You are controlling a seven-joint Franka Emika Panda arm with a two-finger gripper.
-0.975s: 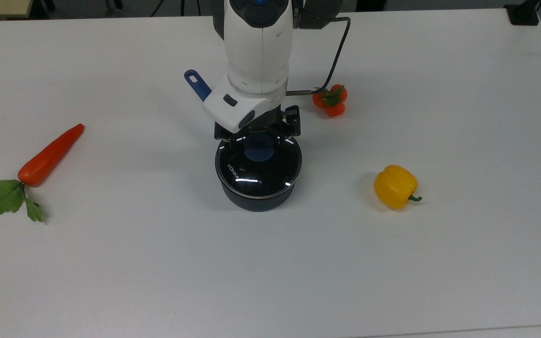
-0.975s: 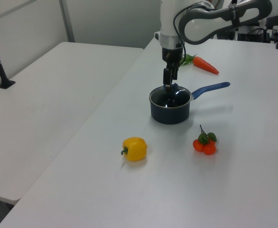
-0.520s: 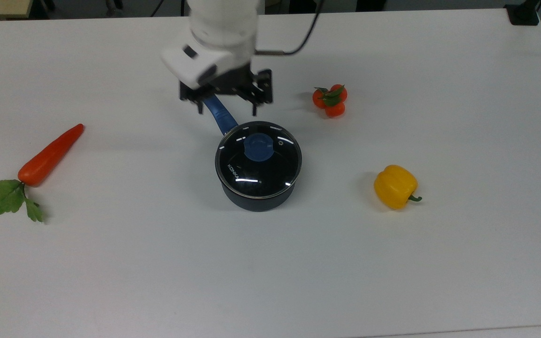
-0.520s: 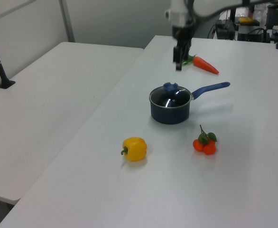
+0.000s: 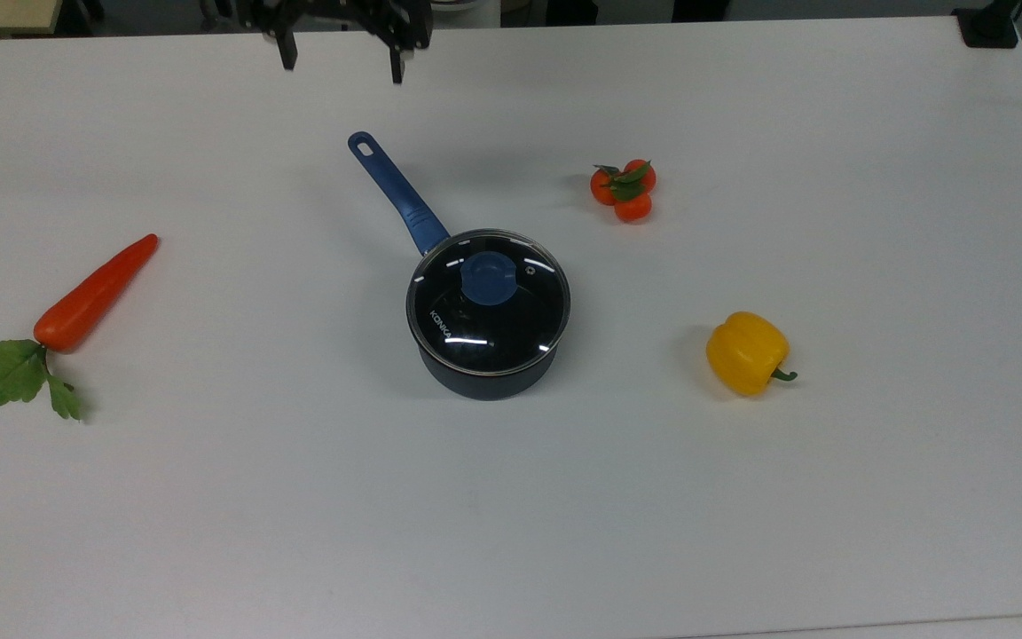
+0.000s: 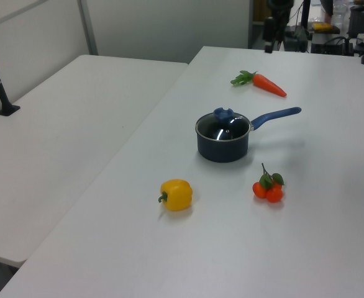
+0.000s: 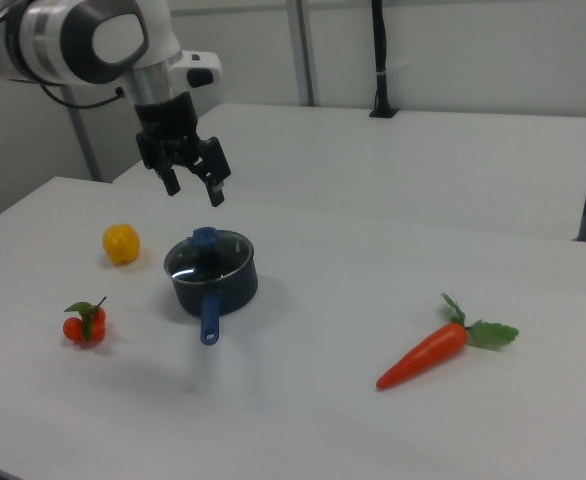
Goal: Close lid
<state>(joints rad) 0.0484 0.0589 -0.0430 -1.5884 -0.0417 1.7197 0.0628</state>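
The round glass lid with its blue knob and white "KONKA" print sits flat on the dark saucepan at mid table, also seen in the left view and the right view. The pan's blue handle points to the top view's upper left. My gripper hangs open and empty at the top view's upper edge, well away from the lid. In the right view the gripper is raised above and behind the pan, jaws spread wide.
An orange carrot with green leaves lies at the top view's left. A cluster of small tomatoes lies to the upper right of the pan, and a yellow pepper to its right. The white table stretches wide in front.
The gripper has let go of the knob, risen and drawn back toward the top view's upper left. The lid stays seated on the pan.
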